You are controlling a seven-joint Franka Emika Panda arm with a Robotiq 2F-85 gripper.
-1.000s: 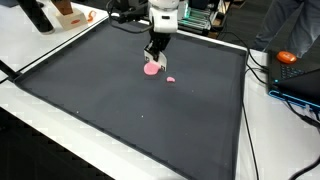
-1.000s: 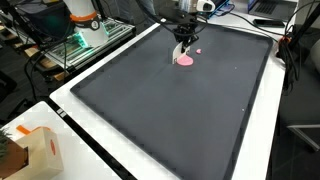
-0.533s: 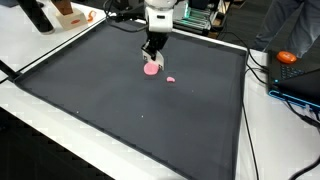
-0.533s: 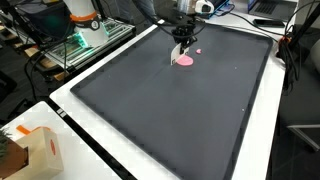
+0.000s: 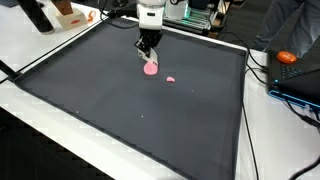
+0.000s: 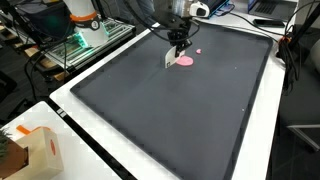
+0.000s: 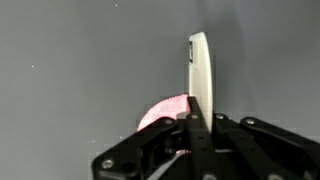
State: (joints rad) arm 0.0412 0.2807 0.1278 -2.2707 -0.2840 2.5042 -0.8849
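Note:
In the wrist view, my gripper (image 7: 197, 124) is shut on a thin white flat piece (image 7: 200, 72) seen edge-on, which sticks out past the fingertips. A pink round disc (image 7: 164, 113) lies on the dark mat just beneath, partly hidden by the fingers. In both exterior views the gripper (image 5: 148, 48) (image 6: 177, 44) hangs a little above the mat beside the pink disc (image 5: 151, 68) (image 6: 186, 61). The white piece (image 6: 168, 60) hangs from the fingers in an exterior view. A small pink bit (image 5: 171, 78) (image 6: 198, 50) lies close to the disc.
A large black mat (image 5: 140, 110) (image 6: 170, 110) covers the white table. An orange object (image 5: 286, 57) and cables sit past one mat edge. A cardboard box (image 6: 35, 152) stands near a table corner, and equipment (image 6: 85, 30) stands behind the mat.
The gripper has shifted sideways, carrying the white piece. The disc and the small pink bit stayed put.

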